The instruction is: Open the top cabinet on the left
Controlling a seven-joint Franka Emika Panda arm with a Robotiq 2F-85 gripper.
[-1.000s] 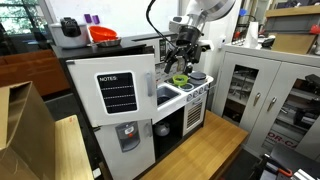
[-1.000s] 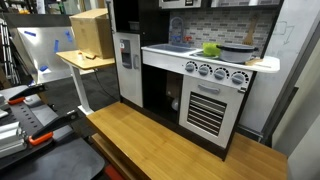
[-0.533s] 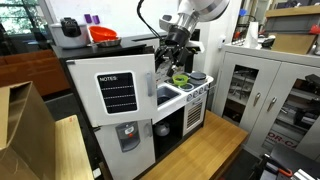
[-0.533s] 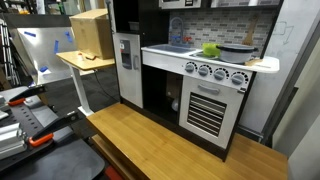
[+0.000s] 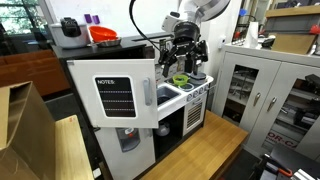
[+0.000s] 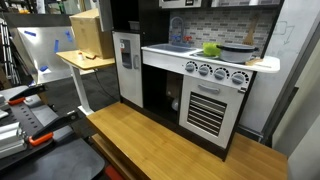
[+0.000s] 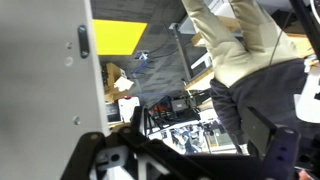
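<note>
The top cabinet door (image 5: 115,95) is white with a black "NOTES" panel and a grey bar handle (image 5: 157,86) on its right edge. It stands swung open, facing the camera. In an exterior view the space above the dispenser door (image 6: 126,55) is dark, and the top door itself is partly in view. My gripper (image 5: 186,66) hangs just right of the door's free edge, above the counter, and does not touch the handle. In the wrist view its black fingers (image 7: 185,150) are spread wide with nothing between them. A white panel with screws (image 7: 40,70) fills the left of that view.
A green object (image 5: 180,79) lies on the counter by the sink, and it also shows in the other exterior view (image 6: 211,49). A red bowl (image 5: 103,36) sits on the fridge top. The oven door (image 6: 208,110) is below the knobs. A cardboard box (image 5: 25,120) and a metal cabinet (image 5: 265,85) flank the kitchen.
My gripper rose slightly and turned. The door's right edge now stands slightly further out.
</note>
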